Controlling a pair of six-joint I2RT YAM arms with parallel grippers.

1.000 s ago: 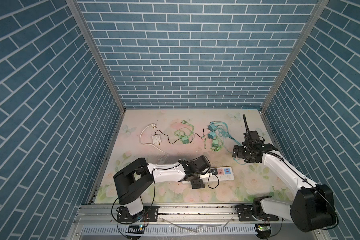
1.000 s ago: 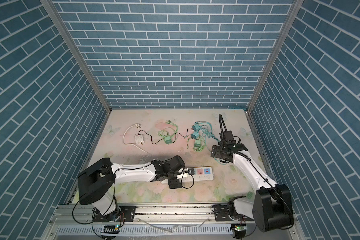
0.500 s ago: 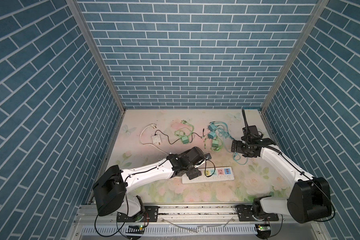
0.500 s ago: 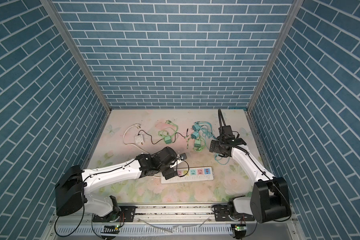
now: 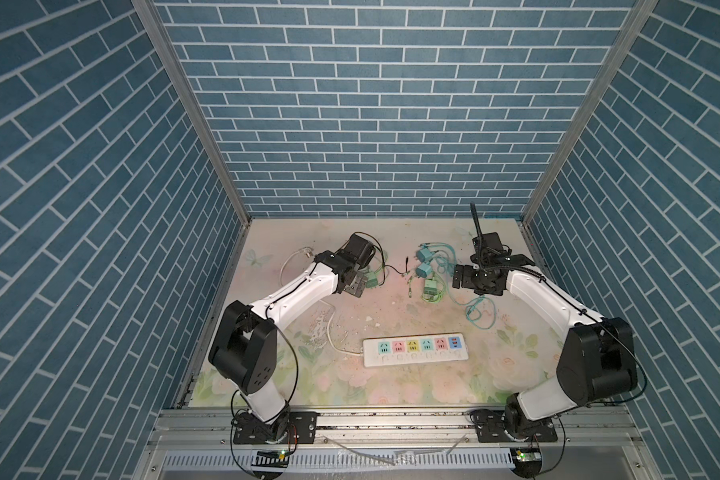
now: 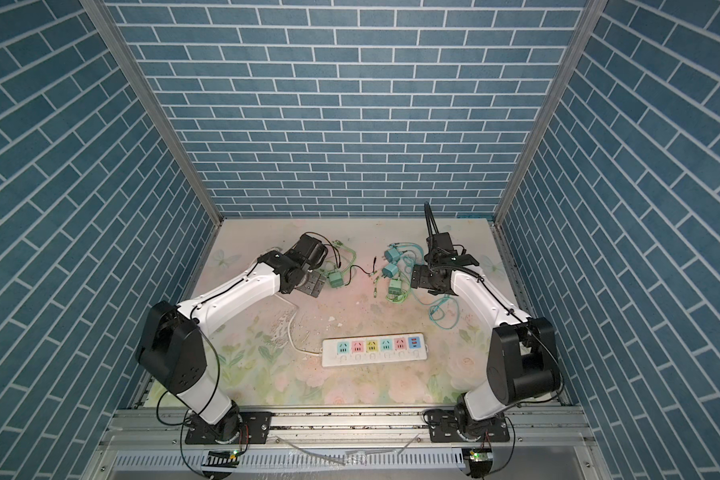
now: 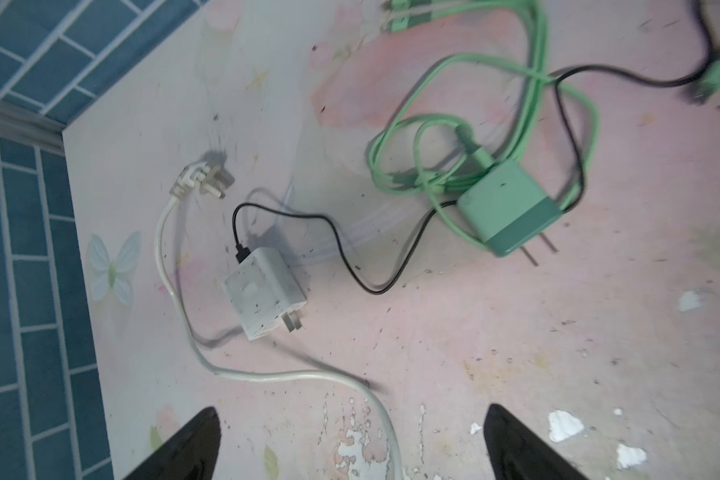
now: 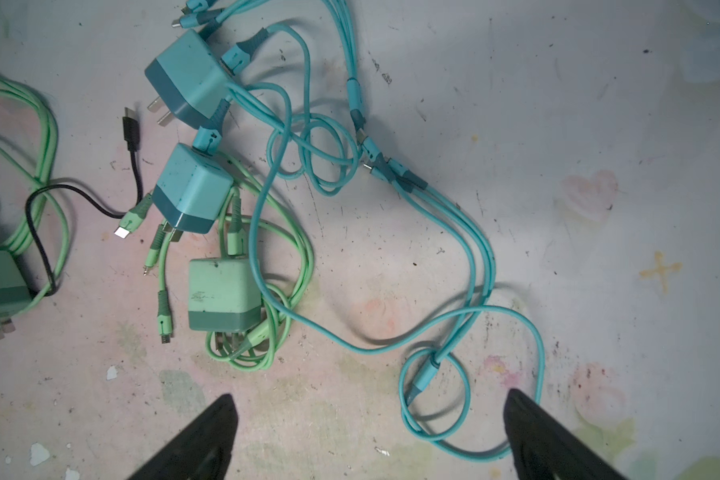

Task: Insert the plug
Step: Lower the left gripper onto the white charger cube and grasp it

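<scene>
Both sets of jaws spread wide, nothing in either. Your left gripper [image 7: 350,415] hangs over the white charger [image 7: 265,291], and your right gripper [image 8: 368,395] over the teal cables, to the right of the teal chargers. The power strip [image 5: 415,351] lies well apart with its sockets vacant, so this reads as the pick-up stage. Next: choose one plug and close on its body, prongs kept free. Writing: a mark on the pale green charger [image 8: 219,291] — too blurred to read.

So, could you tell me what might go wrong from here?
The black cable from the white charger weaves through the cord of the green charger; lifting one may drag the other.
The blue cords loop over one another, so a plug there could snag.
The power strip lies unheld; pushing a plug in might shift it.
</scene>
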